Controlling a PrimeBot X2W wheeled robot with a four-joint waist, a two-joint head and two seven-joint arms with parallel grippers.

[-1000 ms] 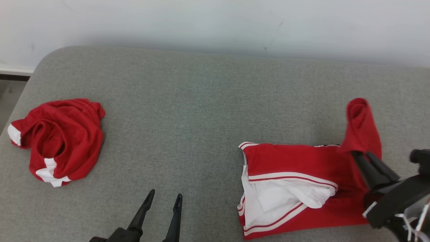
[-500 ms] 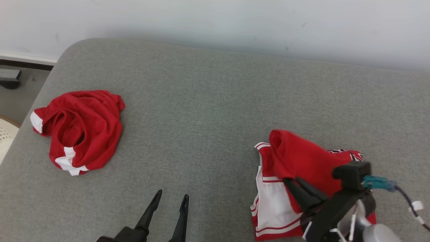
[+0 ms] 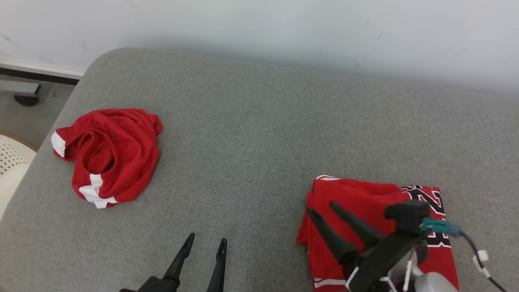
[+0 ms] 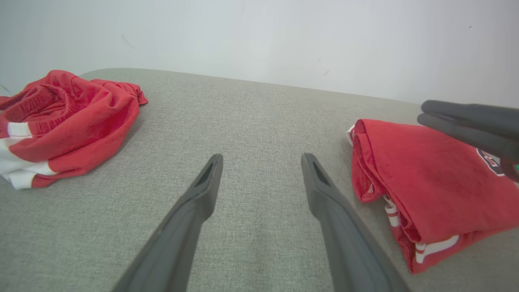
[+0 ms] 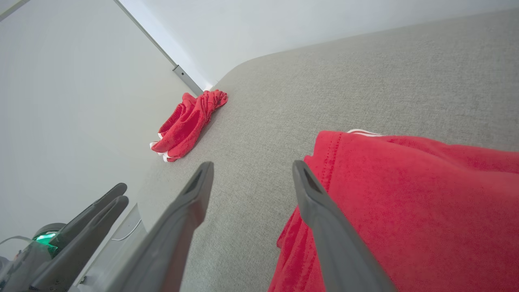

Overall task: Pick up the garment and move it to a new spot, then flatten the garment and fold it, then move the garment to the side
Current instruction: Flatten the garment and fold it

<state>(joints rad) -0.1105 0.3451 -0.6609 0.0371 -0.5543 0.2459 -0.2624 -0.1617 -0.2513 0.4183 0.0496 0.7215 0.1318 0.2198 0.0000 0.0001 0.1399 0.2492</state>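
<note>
While my right gripper [image 3: 321, 207] hovers over the left edge of the folded red garment [image 3: 365, 196], jaws wide and holding nothing, I see that garment lying near right on the grey cushion [image 3: 259, 121]. My left gripper [image 3: 206, 237] has wide, empty jaws. Crumpled red cloth [image 3: 109, 150] lies far left.

Two red garments: one folded garment [image 3: 357, 194] and one crumpled garment [image 3: 109, 154] (both with white trim). One grey padded surface [image 3: 251, 134] under them. Two grippers, the left gripper [image 3: 207, 238] and the right gripper [image 3: 322, 207], each with two dark jaws, four in all. One teal plug [image 3: 440, 226]. One pale perforated object [image 3: 10, 162] at the edge.
</note>
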